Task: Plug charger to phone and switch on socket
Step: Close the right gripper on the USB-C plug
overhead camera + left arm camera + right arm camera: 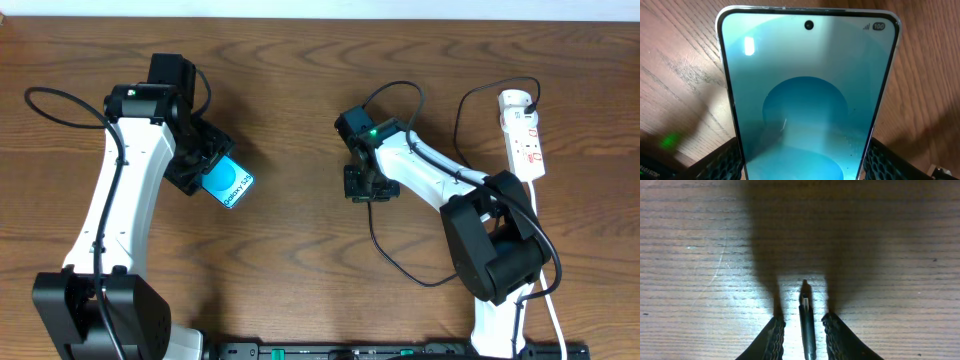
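Observation:
The phone (228, 184), its cyan screen up, is tilted at the left of the wooden table. My left gripper (205, 170) is shut on its middle. In the left wrist view the phone (807, 100) fills the frame, with a black pad (720, 162) against each long edge. The charger cable (385, 250) loops from the socket (523, 135) at the far right to my right gripper (362, 190). In the right wrist view its connector tip (807, 325) lies between the fingers (776, 335) of that gripper (803, 320), with a gap on either side.
The white power strip's cord (548, 300) runs down the right edge. Bare wood table (300, 100) lies between the phone and the right gripper. The right arm's black base (495, 250) stands at the lower right.

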